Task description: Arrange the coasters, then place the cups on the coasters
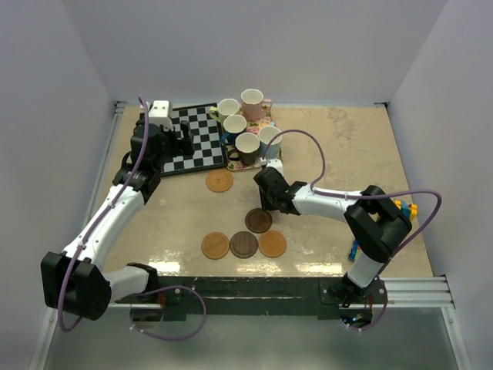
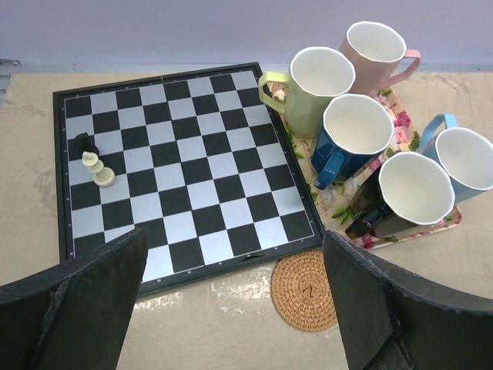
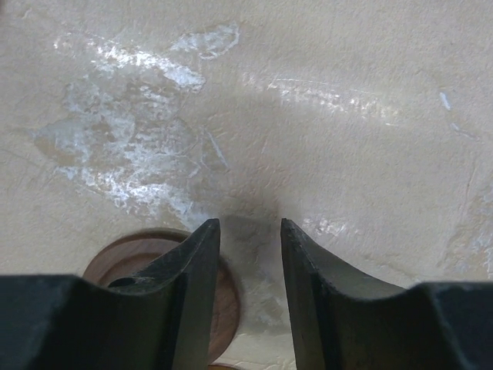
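**Dark coaster sits off-centre, at 7 o'clock of the right fingers**

The right fingers [image 3: 192, 301] are low over the table [image 1: 347, 154], narrowly apart, pinching nothing; bare table shows in the gap. The dark brown coaster [image 3: 127, 258] lies flat at 7 o'clock of that gap, partly under one finger and not between them. It is a round disc, so no long axis matters; only the edge offers a grip. My read: the fingers need to shift toward 7 o'clock to straddle the rim.

In the top view this coaster is just above the row of three coasters [image 1: 243, 244]. One orange woven coaster [image 1: 219, 181] lies apart at 11 o'clock.

The left fingers [image 2: 85, 308] are spread wide and empty over the chessboard [image 2: 185, 162], well apart. The right arm is nearer. The five cups [image 2: 358, 127] stand on the floral tray [image 2: 400, 123].
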`<state>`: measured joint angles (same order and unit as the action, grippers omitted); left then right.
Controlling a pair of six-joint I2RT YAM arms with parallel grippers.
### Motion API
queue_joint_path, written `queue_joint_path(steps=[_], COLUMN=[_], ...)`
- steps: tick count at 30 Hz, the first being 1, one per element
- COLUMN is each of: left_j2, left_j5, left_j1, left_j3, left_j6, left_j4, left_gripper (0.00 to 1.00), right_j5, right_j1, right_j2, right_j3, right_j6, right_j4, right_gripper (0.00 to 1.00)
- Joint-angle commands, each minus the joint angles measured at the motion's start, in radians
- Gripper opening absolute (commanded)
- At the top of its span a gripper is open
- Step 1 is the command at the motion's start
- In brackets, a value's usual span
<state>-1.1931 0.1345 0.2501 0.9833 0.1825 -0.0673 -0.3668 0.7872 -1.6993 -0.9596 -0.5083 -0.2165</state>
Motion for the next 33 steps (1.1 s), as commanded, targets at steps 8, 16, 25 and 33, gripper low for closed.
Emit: queue_joint_path(steps=[8,16,25,33], left_j2=[0.003,0.006,0.006,0.007], left_j5=[-0.007,-0.01,-0.01,0.0], left_j1=[0.006,0.006,0.006,0.018], left_j3=[-0.005,-0.003,-0.005,-0.008], left_j6=[0.0,0.0,0.0,-0.012], left_j4=[0.052,0.05,0.05,0.05], left_gripper=[1.0,1.0,1.0,1.0], right_j5=[0.016,0.006,-0.014,-0.05], right_j1=[0.046,0.049,0.049,0.049], right_j2=[-0.023,-0.023,-0.025,-0.011], right_j3=[-0.007,-0.004,-0.028,-0.137], right_j6=[-0.016,-0.025,-0.045,-0.021], right_j4=[0.019,0.014,0.008,-0.023], right_gripper=[0.39,0.39,0.49,0.68])
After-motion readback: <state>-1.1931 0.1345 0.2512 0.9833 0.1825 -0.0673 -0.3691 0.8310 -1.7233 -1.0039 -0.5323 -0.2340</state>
